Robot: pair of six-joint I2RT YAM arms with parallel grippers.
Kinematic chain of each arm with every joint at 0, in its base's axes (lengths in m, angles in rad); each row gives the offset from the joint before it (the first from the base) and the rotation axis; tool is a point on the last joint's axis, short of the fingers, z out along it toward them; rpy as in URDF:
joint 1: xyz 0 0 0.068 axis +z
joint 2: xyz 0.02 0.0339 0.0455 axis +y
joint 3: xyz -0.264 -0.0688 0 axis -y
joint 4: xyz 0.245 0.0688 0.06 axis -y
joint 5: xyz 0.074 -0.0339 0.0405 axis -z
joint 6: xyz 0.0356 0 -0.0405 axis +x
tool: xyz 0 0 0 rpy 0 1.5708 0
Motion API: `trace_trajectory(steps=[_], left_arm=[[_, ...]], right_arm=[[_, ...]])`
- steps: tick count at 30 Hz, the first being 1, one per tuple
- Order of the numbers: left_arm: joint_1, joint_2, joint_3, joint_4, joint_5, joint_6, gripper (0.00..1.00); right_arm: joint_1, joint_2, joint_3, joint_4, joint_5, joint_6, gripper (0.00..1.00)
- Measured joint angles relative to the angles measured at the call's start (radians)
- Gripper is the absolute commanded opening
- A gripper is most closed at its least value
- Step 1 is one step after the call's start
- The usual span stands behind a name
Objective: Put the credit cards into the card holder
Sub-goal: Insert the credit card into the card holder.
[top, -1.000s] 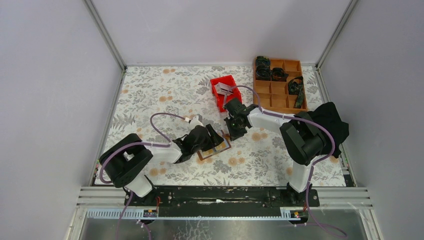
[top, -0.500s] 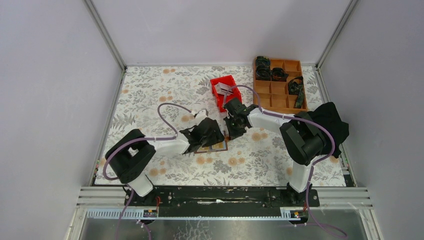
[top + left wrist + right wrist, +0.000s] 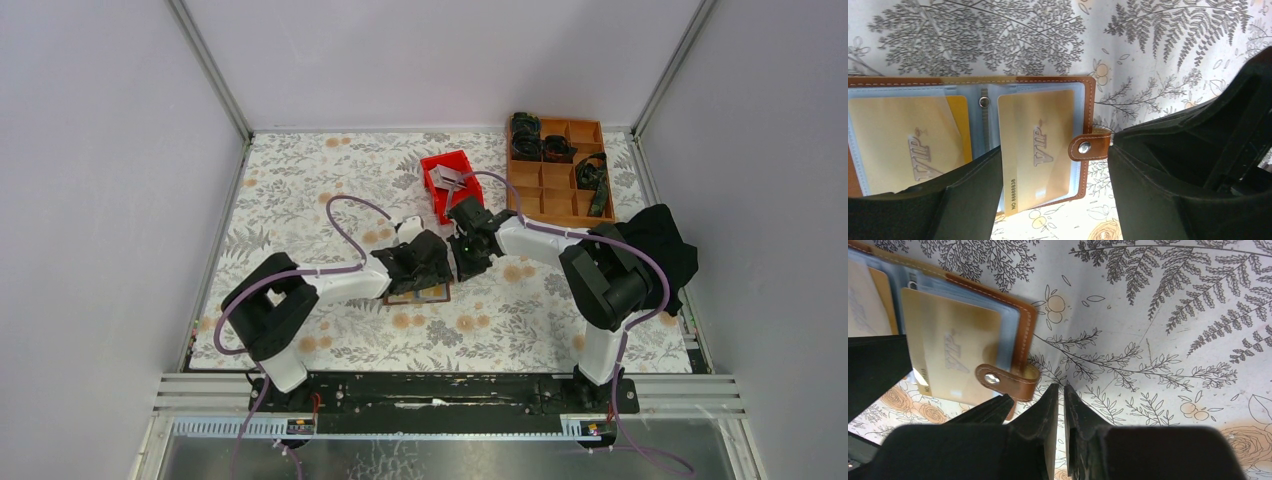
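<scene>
Left gripper [image 3: 1055, 150] hangs released, jaws wide over the holder [image 3: 1091, 105]: one finger [image 3: 963, 200] hides part of a gold card [image 3: 1035, 135], the other sits beside the snap tab [image 3: 1089, 146]. Right gripper [image 3: 1062, 390] is clenched on nothing, tips just off the tab's end. The holder lies open on the table [image 3: 300, 190], gold cards in its pockets. Beyond it stands a red bin [image 3: 445, 157] with grey cards [image 3: 447, 178]; farther right, a tray [image 3: 556, 203] and black cloth [image 3: 665, 240].
</scene>
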Motion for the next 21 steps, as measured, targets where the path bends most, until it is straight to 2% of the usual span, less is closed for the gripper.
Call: trace_trajectory(steps=[8, 14, 15, 16, 21], left_arm=[[0.0, -0.028, -0.007, -0.068, -0.031, -0.001, 0.85], [0.0, -0.088, -0.067, -0.074, -0.038, -0.008, 0.86], [0.0, -0.097, -0.077, -0.07, -0.038, -0.008, 0.97], [0.0, -0.109, -0.093, -0.057, -0.035, -0.008, 1.0], [0.0, -0.176, -0.162, 0.01, -0.016, -0.016, 1.0]], right_arm=[[0.0, -0.002, -0.006, 0.01, -0.003, 0.002, 0.16], [0.0, -0.008, -0.016, 0.024, -0.011, 0.007, 0.16], [0.0, -0.009, -0.018, 0.027, -0.012, 0.008, 0.16], [0.0, -0.011, -0.021, 0.031, -0.013, 0.009, 0.16], [0.0, -0.017, -0.033, 0.045, -0.02, 0.015, 0.16]])
